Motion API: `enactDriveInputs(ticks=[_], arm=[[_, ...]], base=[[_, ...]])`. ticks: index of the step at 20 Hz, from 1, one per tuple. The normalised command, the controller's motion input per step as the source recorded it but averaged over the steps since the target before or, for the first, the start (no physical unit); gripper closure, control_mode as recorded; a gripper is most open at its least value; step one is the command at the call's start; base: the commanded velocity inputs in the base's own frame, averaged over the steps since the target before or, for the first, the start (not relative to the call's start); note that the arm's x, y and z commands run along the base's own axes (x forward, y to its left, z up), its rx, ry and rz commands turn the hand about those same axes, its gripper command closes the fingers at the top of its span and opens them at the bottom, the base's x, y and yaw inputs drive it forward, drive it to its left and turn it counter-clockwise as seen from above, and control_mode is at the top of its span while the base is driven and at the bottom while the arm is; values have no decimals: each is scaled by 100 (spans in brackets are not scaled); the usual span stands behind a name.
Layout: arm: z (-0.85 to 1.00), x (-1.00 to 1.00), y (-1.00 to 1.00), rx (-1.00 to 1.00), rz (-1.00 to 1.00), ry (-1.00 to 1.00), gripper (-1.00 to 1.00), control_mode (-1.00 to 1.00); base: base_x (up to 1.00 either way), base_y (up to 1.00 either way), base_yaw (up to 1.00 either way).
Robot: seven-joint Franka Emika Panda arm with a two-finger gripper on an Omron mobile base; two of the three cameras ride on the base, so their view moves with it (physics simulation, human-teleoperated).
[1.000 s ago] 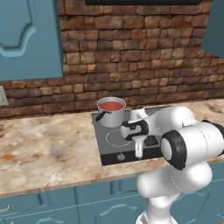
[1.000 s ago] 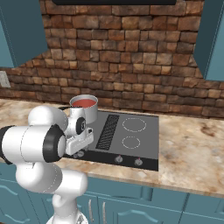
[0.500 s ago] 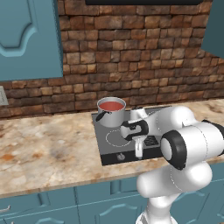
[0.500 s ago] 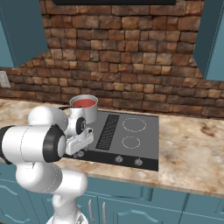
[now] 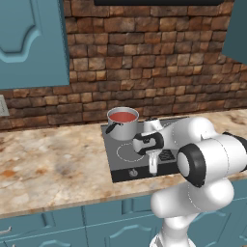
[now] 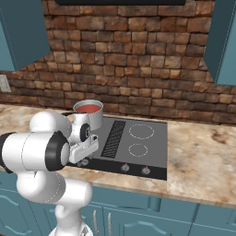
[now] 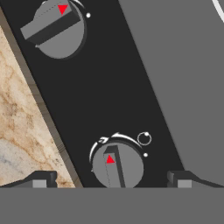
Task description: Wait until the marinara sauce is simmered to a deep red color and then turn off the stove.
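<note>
The marinara sauce [image 5: 122, 116] [image 6: 88, 108] lies as a smooth red disc in a small grey steel pot [image 5: 123, 128] [image 6: 90, 118] on the back left burner of the stove [image 5: 123, 164] [image 6: 152, 150]. My gripper [image 5: 153, 166] [image 6: 83, 158] [image 7: 111, 181] hangs open, pointing down over the stove's front strip. In the hand view a round grey knob [image 7: 117, 166] with a red triangle sits close below, between my wide-apart fingertips [image 7: 41, 180], which do not touch it. A second knob [image 7: 59, 26] lies farther along the strip.
A speckled stone counter [image 5: 53, 164] [image 6: 203, 161] runs on both sides of the stove, with a brick wall behind and teal cabinets above and below. A black ribbed grille [image 6: 114, 138] divides the cooktop. Two more knobs [image 6: 124, 168] sit on the front right.
</note>
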Motion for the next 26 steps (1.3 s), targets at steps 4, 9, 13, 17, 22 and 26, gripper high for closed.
enactDriveInputs(ticks=[4,9,13,17,22,26], arm=[[0,0,0,0,0,0,-100,-100],[0,0,0,0,0,0,-100,-100],[0,0,0,0,0,0,-100,-100],[0,0,0,0,0,0,-100,-100],[0,0,0,0,0,0,-100,-100],[0,0,0,0,0,0,-100,-100]], base=[[0,0,0],[0,0,0],[0,0,0],[0,0,0],[0,0,0],[0,0,0]])
